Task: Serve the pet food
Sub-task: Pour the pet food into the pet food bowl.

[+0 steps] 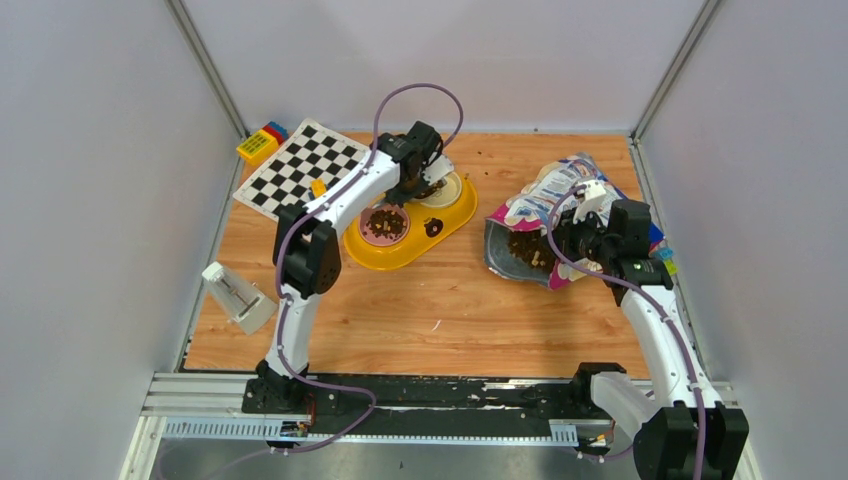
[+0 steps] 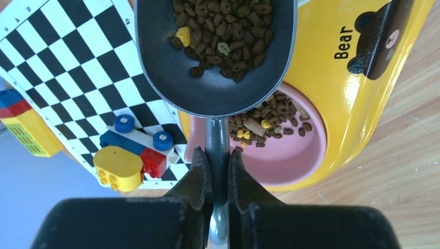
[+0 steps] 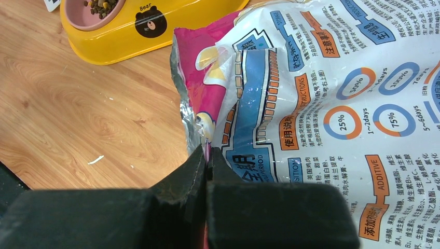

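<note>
We see the left gripper [image 2: 218,166] clenched on the thin handle of a dark grey plastic scoop [image 2: 171,78]. It holds the scoop above a yellow plastic double-bowl feeder [image 2: 332,88] printed with a black bear and the word "Bear". The scoop carries a heap of pet food [image 2: 228,26]: small dark brown dry pellets with a few yellow and green pieces among them. More of the same pellets lie in the feeder's round pink bowl [image 2: 301,161], partly hidden under the scoop.

From above, the feeder sits toward the far middle of the light wooden table [image 1: 440,320]. The pink bowl is at its near left end and a pale bowl [image 1: 445,190] at its far right end.

To the right, a glossy blue, pink and white printed bag [image 1: 550,195] lies on its side. Its silver-lined mouth opens toward the near left, and we can make out brown pellets inside the opening. The right gripper [image 3: 207,155] is pinched tight on the edge of that mouth, with no gap between its fingers.

Left of the feeder lies a black-and-white checkerboard sheet [image 1: 300,170]. A small cluster of blue, red and yellow toy bricks [image 2: 129,155] rests on its edge nearest the feeder.
</note>
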`<state>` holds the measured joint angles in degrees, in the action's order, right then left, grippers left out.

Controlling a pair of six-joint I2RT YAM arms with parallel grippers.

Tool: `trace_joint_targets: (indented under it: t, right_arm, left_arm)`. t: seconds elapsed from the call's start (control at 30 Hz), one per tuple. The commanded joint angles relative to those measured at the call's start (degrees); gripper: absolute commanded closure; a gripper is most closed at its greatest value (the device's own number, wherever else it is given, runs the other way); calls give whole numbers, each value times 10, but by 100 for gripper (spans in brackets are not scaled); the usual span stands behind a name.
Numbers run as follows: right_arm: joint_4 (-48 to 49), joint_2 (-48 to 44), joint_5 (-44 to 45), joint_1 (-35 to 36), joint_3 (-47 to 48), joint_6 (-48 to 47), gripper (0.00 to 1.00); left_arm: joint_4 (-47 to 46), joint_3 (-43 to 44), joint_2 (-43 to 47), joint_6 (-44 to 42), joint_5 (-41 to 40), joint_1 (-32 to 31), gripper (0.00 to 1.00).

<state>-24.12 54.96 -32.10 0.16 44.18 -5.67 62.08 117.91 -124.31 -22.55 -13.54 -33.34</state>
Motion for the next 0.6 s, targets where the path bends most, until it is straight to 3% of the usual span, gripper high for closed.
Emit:
trace_joint_targets:
  t: [0.0, 0.27, 0.57]
  right_arm:
    - [21, -20, -69, 5, 12, 11, 100]
    - [19, -24, -70, 4, 12, 11, 100]
    - [19, -25, -72, 4, 11, 11, 100]
  left_arm:
    - [-3, 15, 9, -16, -61, -9, 100]
    - [-68, -43, 36, -69, -168, -49, 100]
    - [-74, -39, 30, -83, -214, -62, 100]
